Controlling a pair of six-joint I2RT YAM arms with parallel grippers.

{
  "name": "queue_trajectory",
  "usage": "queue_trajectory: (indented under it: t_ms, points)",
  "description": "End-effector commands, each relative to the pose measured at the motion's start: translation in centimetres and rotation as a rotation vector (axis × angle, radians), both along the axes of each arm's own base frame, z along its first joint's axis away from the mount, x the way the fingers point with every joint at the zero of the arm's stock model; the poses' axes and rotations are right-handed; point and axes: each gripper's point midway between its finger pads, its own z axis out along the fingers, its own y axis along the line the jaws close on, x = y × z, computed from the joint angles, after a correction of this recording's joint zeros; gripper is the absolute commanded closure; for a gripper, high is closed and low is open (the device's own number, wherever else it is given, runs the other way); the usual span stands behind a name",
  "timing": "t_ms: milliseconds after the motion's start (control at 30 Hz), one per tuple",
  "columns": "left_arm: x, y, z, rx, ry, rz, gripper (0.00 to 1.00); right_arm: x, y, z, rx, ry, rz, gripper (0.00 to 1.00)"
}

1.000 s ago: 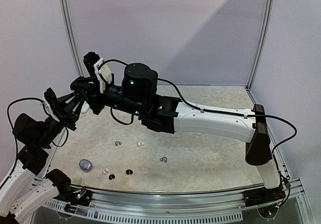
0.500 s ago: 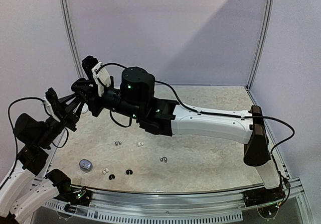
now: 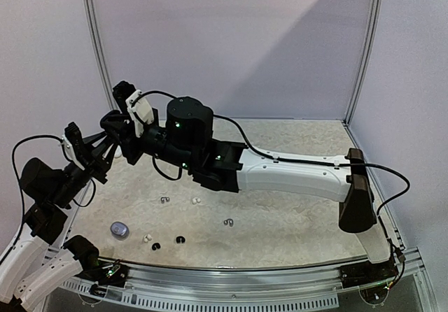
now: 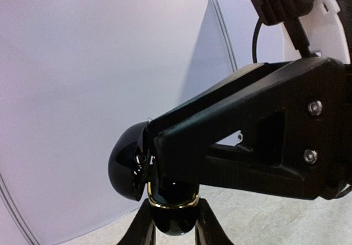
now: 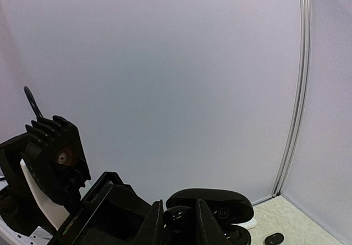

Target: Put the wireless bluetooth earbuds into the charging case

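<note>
Above table [image 3: 294, 221], gold-rimmed case [image 4: 165, 215] in left hand [image 4: 176, 227], glossy black earbud [image 5: 177, 220] in right hand [image 5: 179, 212]

The left pincer [image 4: 176, 229] is clamping a glossy black charging case [image 4: 171, 220] between its two dark fingers [image 4: 142, 234] at the bottom edge. The case is standing upright, a gold band [image 4: 173, 204] is ringing its mouth, and its rounded lid [image 4: 124, 168] is hanging open to the left. The right pincer [image 4: 159, 143], a bulky black wedge with two screws, is occupying the right side, and its narrow tip is sitting right at the case's opening. A black cable [image 4: 254, 39] is curving behind it. Pale wall panels [image 4: 82, 91] are filling the background, and speckled table [image 4: 286, 223] is showing below.
</note>
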Motion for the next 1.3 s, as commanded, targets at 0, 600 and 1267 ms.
queue_trajectory:
  t_ms: [0, 600, 1267]
  points:
    - [-1.18, 0.20, 2.21, -0.043, -0.059, -0.017, 1.00, 2.12, 1.07, -5.68, -0.120, 0.044, -0.062, 0.80]
    - [-1.01, 0.09, 1.69, -0.126, 0.083, -0.063, 1.00, 2.11, 1.34, -6.07, -0.137, 0.048, -0.055, 0.75]
    - [-0.88, 0.17, 1.60, -0.139, 0.109, -0.061, 1.00, 2.00, 1.50, -6.16, -0.149, 0.038, -0.050, 0.66]
